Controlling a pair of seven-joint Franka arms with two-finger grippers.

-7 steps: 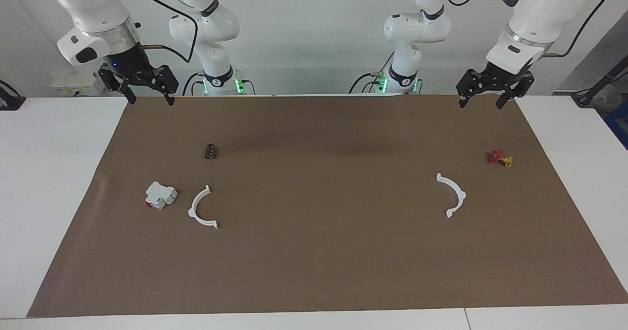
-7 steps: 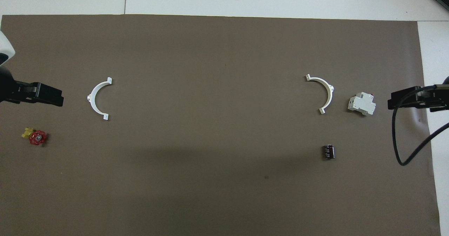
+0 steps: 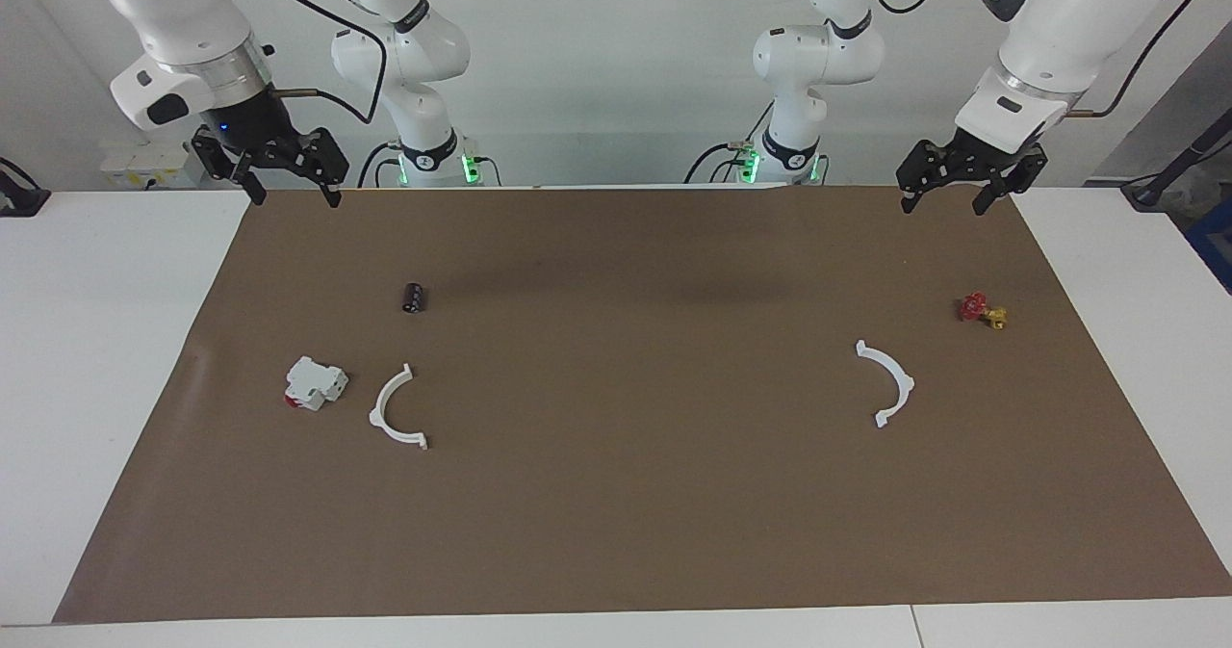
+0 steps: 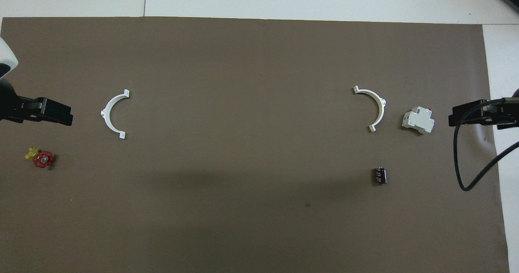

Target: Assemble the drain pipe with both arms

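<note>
The drain pipe lies in two separate white half-rings on the brown mat. One half-ring (image 3: pixel 395 409) (image 4: pixel 110 113) sits toward the right arm's end in the facing view and the other half-ring (image 3: pixel 892 384) (image 4: pixel 377 106) toward the left arm's end. My right gripper (image 3: pixel 296 200) (image 4: pixel 454 119) hangs open in the air over the mat's edge nearest the robots, holding nothing. My left gripper (image 3: pixel 942 207) (image 4: pixel 67 118) hangs open the same way at the other corner. Neither touches a half-ring.
A blocky white part with a red end (image 3: pixel 315 383) (image 4: pixel 417 121) lies beside one half-ring. A small dark cylinder (image 3: pixel 414 298) (image 4: pixel 379 175) lies nearer the robots. A red and yellow valve (image 3: pixel 982 311) (image 4: pixel 40 158) lies at the left arm's end. A black cable (image 4: pixel 460 171) loops below the right gripper.
The left arm's wrist has shifted slightly, its gripper staying over the same corner. The right arm and both half-rings are where they were.
</note>
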